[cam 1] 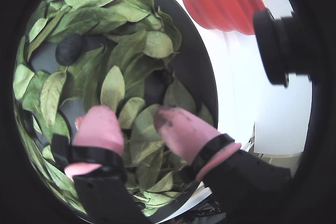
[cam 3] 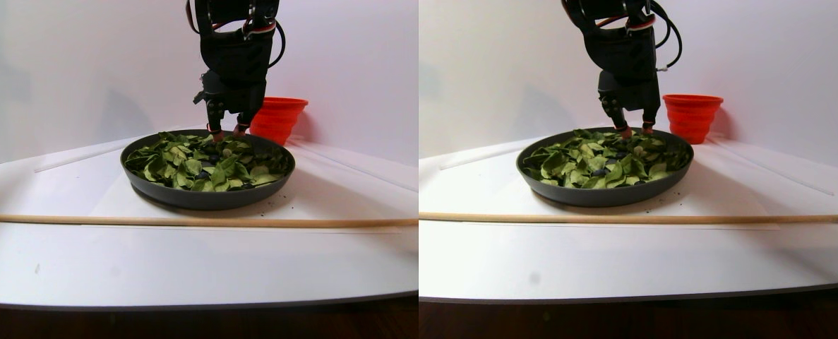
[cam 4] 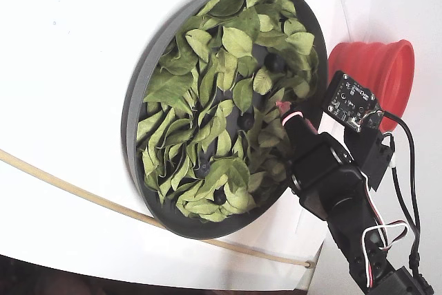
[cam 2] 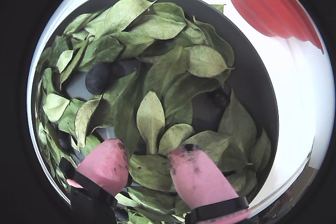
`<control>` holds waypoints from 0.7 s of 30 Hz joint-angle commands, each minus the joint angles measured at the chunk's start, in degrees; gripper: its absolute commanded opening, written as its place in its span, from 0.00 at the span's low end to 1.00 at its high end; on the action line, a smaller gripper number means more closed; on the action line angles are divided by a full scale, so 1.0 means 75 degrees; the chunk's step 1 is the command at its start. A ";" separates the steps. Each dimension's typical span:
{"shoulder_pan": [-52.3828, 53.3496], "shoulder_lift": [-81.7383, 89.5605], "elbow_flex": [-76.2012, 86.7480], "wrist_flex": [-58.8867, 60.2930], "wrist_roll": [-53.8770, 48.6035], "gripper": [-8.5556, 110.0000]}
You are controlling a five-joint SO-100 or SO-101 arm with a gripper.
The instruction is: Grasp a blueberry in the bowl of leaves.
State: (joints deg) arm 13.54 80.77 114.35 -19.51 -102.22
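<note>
The dark-grey bowl (cam 2: 253, 80) is full of green leaves (cam 2: 151, 115). One blueberry (cam 2: 98, 77) lies bare at the upper left of the leaves, and it also shows in a wrist view (cam 1: 70, 49). Another blueberry (cam 2: 219, 98) sits half under leaves at the right. My gripper (cam 2: 149, 155) is open and empty, with its pink fingertips (cam 2: 108, 162) just over leaves at the bowl's near side. A leaf lies between the fingertips and no berry. In the fixed view my gripper (cam 4: 285, 112) is over the bowl's right edge (cam 4: 138, 105), and several berries (cam 4: 245, 122) show among the leaves.
A red ribbed cup (cam 4: 376, 67) stands just beyond the bowl, close to the arm, and also shows in the stereo pair view (cam 3: 277, 116). A thin wooden stick (cam 3: 193, 221) lies across the white table in front of the bowl (cam 3: 207, 196).
</note>
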 commanded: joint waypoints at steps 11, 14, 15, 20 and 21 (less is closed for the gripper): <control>0.0059 -0.0223 -0.0621 -0.0223 -0.0152 0.19; 0.0047 -0.0246 -0.0633 -0.0223 -0.0141 0.19; 0.0047 -0.0246 -0.0633 -0.0223 -0.0141 0.19; 0.0023 -0.0246 -0.0621 -0.0223 -0.0094 0.19; 0.0012 -0.0234 -0.0621 -0.0223 -0.0082 0.19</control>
State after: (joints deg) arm 13.54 77.17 112.50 -20.13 -103.10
